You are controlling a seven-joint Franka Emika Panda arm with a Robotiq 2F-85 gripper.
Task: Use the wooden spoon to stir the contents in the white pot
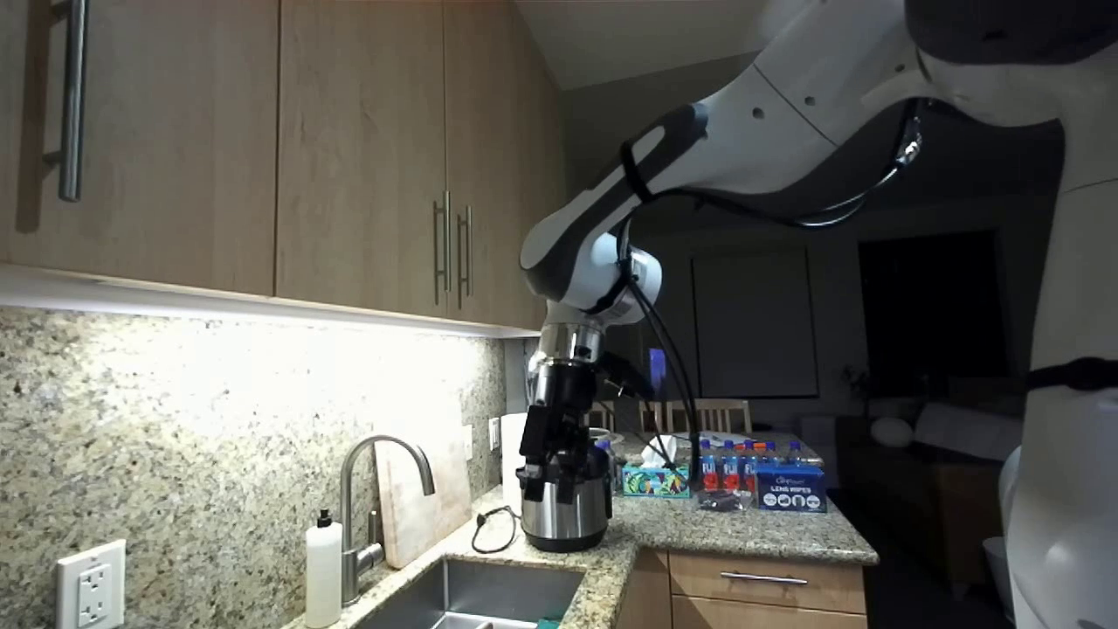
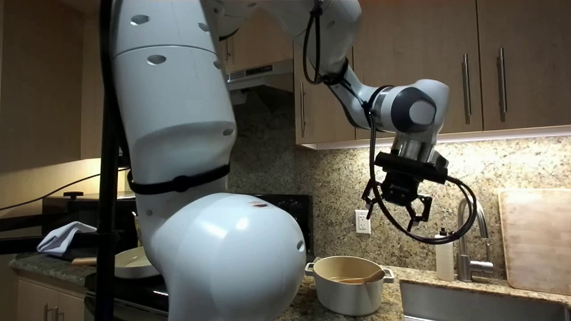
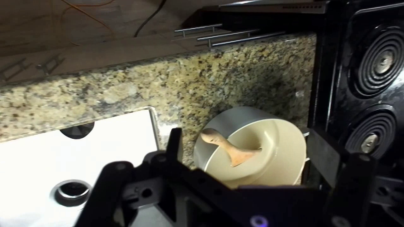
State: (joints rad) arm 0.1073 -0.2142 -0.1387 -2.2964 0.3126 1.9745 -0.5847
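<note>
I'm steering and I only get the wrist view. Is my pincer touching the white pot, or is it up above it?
Observer: Not touching. In an exterior view there's a clear gap between the pincer and the white pot lower down.
Operator: Phew! Does anything dangle near it that I can't see?
Observer: Yes, black cables hang in a loop by the pincer.
Operator: Whoa. What else am I missing?
Observer: A white pump bottle stands beside the faucet in both exterior views.
</note>
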